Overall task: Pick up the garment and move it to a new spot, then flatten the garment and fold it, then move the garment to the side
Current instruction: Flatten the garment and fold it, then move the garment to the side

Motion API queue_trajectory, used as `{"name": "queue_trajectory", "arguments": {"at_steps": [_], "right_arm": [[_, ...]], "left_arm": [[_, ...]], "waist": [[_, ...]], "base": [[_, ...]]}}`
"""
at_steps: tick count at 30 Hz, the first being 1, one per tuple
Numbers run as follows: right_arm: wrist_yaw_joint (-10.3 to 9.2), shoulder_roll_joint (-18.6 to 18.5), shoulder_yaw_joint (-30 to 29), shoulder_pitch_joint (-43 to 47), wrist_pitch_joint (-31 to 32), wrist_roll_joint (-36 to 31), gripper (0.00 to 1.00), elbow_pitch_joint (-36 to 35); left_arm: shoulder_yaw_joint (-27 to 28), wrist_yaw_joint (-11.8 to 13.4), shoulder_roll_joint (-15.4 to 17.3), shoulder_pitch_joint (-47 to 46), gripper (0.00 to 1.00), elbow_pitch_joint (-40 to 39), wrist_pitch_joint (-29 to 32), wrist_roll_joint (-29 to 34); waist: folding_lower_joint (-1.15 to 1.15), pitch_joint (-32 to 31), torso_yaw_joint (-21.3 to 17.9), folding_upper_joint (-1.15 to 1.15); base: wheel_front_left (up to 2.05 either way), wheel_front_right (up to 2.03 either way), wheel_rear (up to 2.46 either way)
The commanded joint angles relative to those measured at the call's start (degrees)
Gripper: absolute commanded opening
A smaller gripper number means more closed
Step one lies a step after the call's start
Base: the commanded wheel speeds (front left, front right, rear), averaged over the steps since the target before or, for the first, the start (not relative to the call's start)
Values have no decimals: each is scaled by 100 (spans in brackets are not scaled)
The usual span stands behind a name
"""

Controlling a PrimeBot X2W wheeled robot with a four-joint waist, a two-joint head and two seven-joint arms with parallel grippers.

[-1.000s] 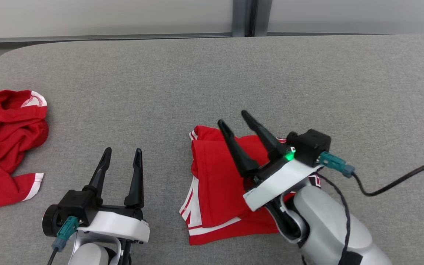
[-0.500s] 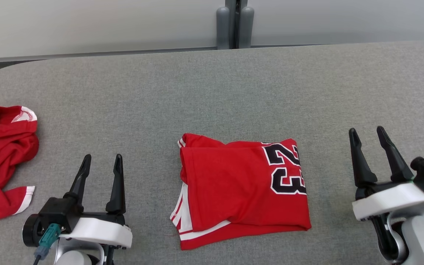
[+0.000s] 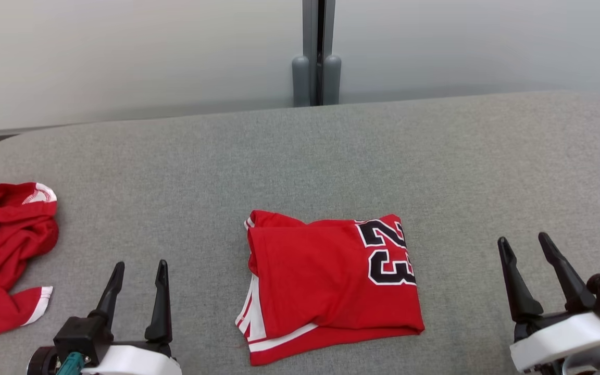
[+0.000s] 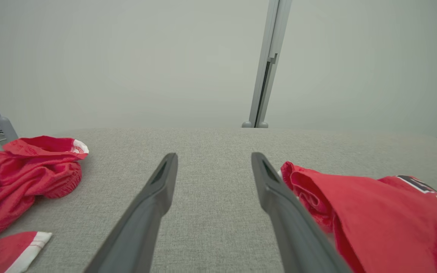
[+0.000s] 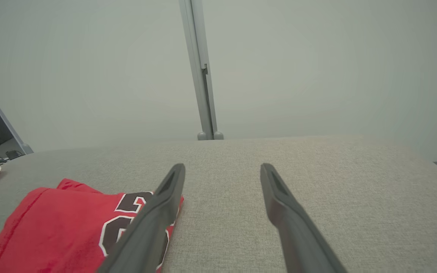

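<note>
Lower left: left gripper, jaws apart, empty. Lower right: right gripper, jaws apart, empty. Centre, between them: folded red garment, number 23 at its right end, lying on the grey table. Left edge: crumpled red cloth. Top centre: grey post.

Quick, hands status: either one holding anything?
Left hand: open, empty.
Right hand: open, empty, clear of the jersey.
</note>
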Motion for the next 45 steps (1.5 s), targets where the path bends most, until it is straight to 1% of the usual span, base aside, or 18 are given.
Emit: {"name": "queue_trajectory", "arguments": {"at_steps": [1, 6, 13, 24, 35, 40, 45], "right_arm": [[0, 15, -41, 130, 82, -20, 100, -103], [0, 57, -95, 463, 307, -166, 100, -296], [0, 112, -171, 753, 535, -278, 100, -489], [0, 136, -206, 777, 674, -333, 100, -546], [0, 167, -252, 747, 717, -290, 100, -534], [0, 142, -263, 623, 721, -240, 100, -301], [0, 136, -110, 270, 684, -142, 100, 250]], "left_arm": [[2, 36, 51, 107, 100, -44, 30, -26], [-37, 95, 70, 369, 100, -123, 143, -27], [-56, 192, 138, 536, 100, -253, 252, 12], [-76, 253, 194, 558, 100, -331, 308, -6], [-107, 261, 218, 381, 100, -263, 265, -35], [-161, 251, 233, 200, 100, -275, 250, 20], [-267, 196, 188, -200, 100, -327, 172, 77]], "waist": [[0, -149, -16, 0], [0, -460, -17, 0], [0, -610, 28, 0], [0, -627, 30, 0], [0, -599, 70, 0], [0, -455, 244, 0], [0, -45, 622, 0]], "base": [[0, 0, 0], [0, 0, 0], [0, 0, 0], [0, 0, 0], [0, 0, 0], [0, 0, 0], [0, 0, 0]]}}
